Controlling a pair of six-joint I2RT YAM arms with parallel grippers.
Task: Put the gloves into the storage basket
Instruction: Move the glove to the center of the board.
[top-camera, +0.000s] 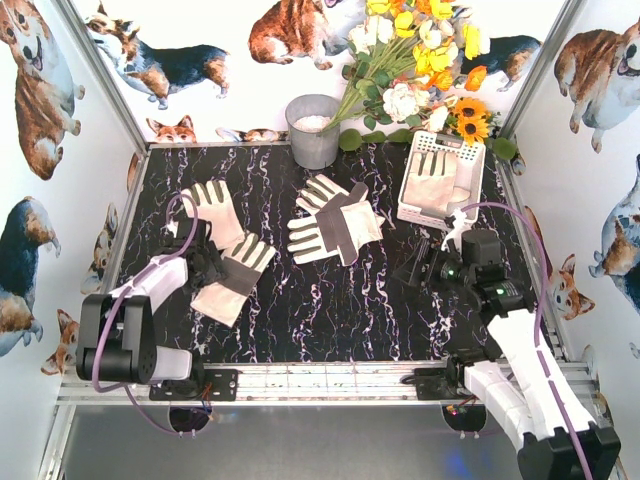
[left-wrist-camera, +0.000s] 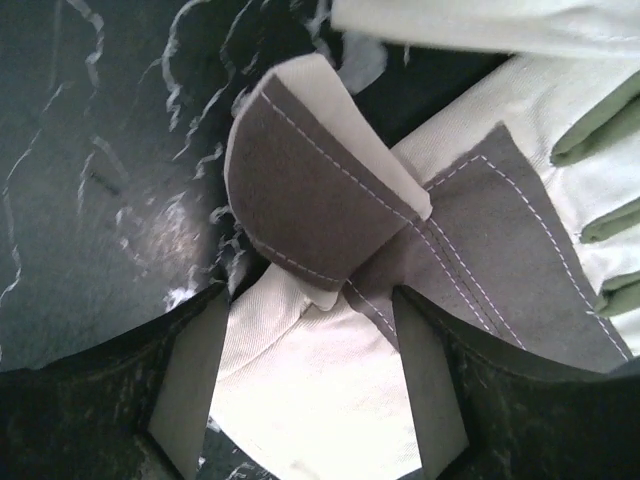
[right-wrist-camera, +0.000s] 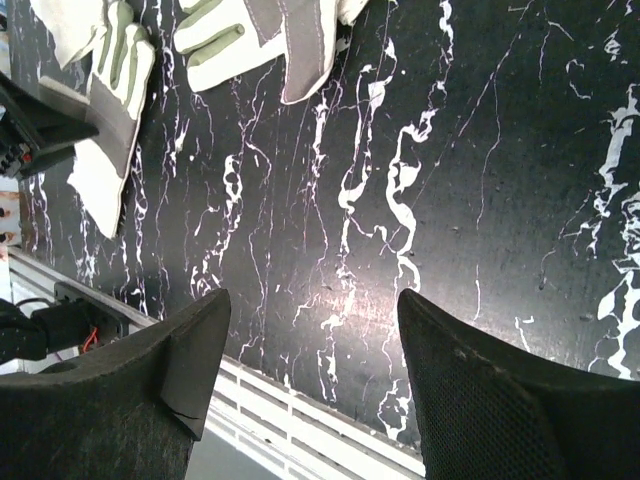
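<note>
Two open tools: left tool (left-wrist-camera: 308, 297) astride stitched twill glove (left-wrist-camera: 320, 190), right tool (right-wrist-camera: 312, 300) empty above veined table (right-wrist-camera: 450, 150).

Cream woven cloth with matt, suede-like grey patches stitched in pale thread for the gloves (top-camera: 335, 222), glossy black white-veined marble-look top for the table (top-camera: 330, 310) — plus smooth white perforated plastic for the storage basket (top-camera: 447, 147) and dull grey metal for the bucket (top-camera: 313, 140).

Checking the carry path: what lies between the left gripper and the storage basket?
Two overlapping gloves mid-table, otherwise bare tabletop; the top view shows it.
</note>
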